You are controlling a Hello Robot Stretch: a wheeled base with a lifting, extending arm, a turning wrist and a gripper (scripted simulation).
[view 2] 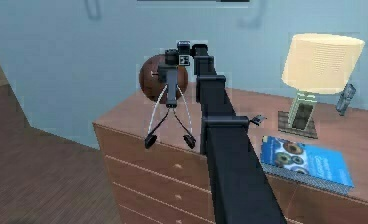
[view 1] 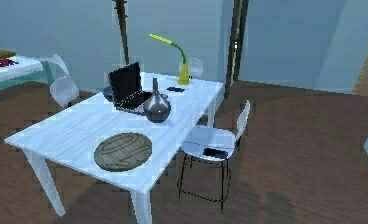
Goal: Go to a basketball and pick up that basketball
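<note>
Wooden dresser (view 2: 127,125) against a blue wall (view 2: 52,50).
Basketball (view 2: 152,82) sits on it behind the tool (view 2: 172,142); the tool holds nothing.

item: basketball (view 2: 148,78) | look: round, dark reddish-brown, faint dark seam lines | state: sitting on a surface, not lifted | place: top of wooden dresser (view 2: 127,118), toward its left end in the arm side view, near blue wall (view 2: 52,60)

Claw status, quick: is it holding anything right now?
Claw: it holds nothing; the basketball sits on the dresser at or behind it.
</note>
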